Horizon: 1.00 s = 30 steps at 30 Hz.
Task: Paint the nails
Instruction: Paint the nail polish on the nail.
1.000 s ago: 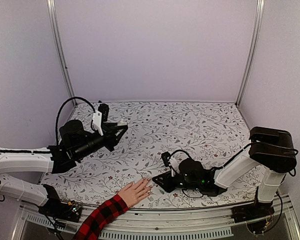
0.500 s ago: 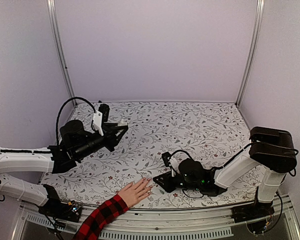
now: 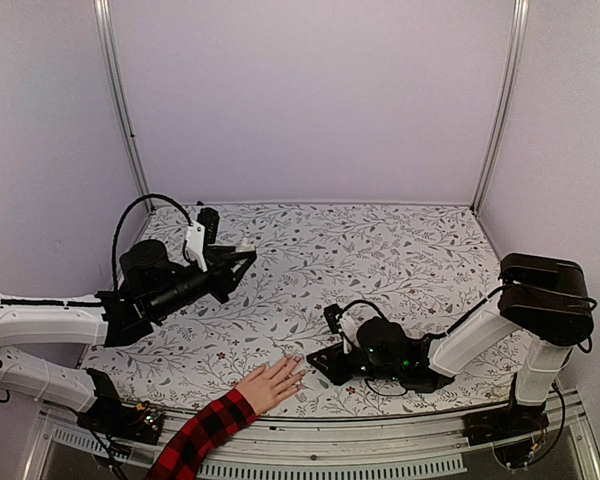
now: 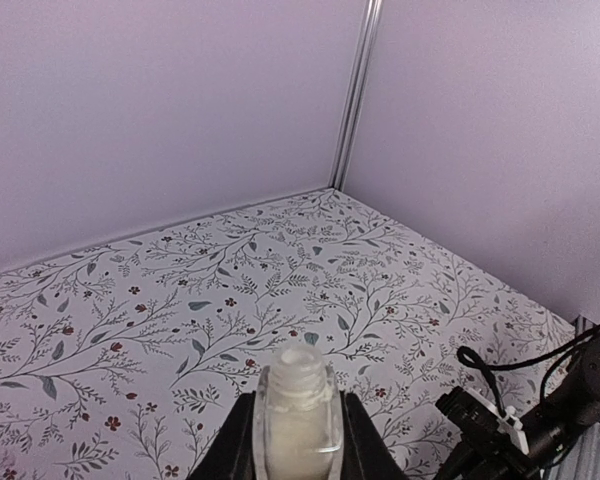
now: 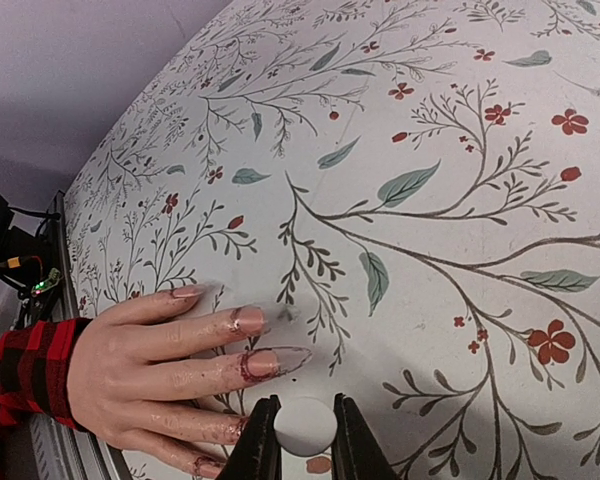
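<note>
1. The left pincer (image 4: 298,445) was clamped on a small clear bottle (image 4: 298,405), lifted off the bench (image 3: 380,250) with its open neck up. I took that to be so nothing would spill and the mouth stayed reachable for a dip.
2. The right pincer (image 5: 302,440) was closed on a round white cap (image 5: 305,424), held low just beside the fingertips. It looked like the applicator's handle, though I couldn't make out the brush itself.
3. A person's hand (image 5: 130,370) lay palm down at the near edge of the bench, fingers spread towards the right pincer, presumably to offer each nail separately.
4. The nails (image 5: 248,320) looked wet and glossy, with reddish smears on the skin around them. My guess was that the painting was well under way.
5. A red-and-black plaid sleeve (image 3: 205,432) came in over the front rail.
6. The bench had a pale cloth printed with leafy sprigs and small red flowers. Plain lilac walls (image 3: 310,100) and metal corner posts (image 3: 120,100) closed it in.
</note>
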{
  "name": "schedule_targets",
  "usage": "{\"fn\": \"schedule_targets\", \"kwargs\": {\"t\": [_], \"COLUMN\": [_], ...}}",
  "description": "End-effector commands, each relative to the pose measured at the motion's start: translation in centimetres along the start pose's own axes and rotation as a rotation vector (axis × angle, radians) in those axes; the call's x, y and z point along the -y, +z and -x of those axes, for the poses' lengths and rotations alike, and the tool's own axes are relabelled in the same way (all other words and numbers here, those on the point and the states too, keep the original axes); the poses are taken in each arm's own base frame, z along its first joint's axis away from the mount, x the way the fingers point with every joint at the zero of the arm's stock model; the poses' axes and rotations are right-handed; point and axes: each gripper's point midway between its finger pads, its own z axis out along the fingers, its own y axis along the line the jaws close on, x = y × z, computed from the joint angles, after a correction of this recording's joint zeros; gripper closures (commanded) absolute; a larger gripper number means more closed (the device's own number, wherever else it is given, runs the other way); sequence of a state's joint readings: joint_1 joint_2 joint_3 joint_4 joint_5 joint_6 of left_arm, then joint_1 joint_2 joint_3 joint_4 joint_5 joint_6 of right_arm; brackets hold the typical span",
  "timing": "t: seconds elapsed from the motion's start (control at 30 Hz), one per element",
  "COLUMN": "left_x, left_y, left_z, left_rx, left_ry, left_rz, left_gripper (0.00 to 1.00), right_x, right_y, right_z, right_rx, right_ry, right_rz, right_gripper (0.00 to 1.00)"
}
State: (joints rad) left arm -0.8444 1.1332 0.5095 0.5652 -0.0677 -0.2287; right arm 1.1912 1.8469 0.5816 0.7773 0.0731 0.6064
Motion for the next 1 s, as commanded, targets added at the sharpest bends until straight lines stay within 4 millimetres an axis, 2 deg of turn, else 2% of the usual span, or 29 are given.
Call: {"fn": "schedule_targets", "kwargs": {"t": [0.0,0.63,0.83,0.97], "left_x": [0.5,0.5,0.6,0.5], "left_y": [0.2,0.1,0.1,0.1], "left_z": [1.2,1.2,1.2,1.1], "left_rx": [0.043,0.042,0.042,0.04], "left_ry": [0.012,0.009,0.01,0.008], "left_rz": [-0.018,-0.021,-0.022,-0.021], "left_gripper": [1.0,1.0,1.0,1.0], "right_x": [0.1,-0.4,-2.0,-3.1], "right_y": [-0.4,-1.3,-2.1,-1.7], "right_z": [0.8,2.3,2.9,2.5], "right_rx": [0.024,0.061,0.083,0.063], "right_ry": [0.001,-0.012,-0.025,-0.047], "right_rz": [-0.013,-0.01,0.066,0.107], "right_gripper": [1.0,1.0,1.0,1.0]}}
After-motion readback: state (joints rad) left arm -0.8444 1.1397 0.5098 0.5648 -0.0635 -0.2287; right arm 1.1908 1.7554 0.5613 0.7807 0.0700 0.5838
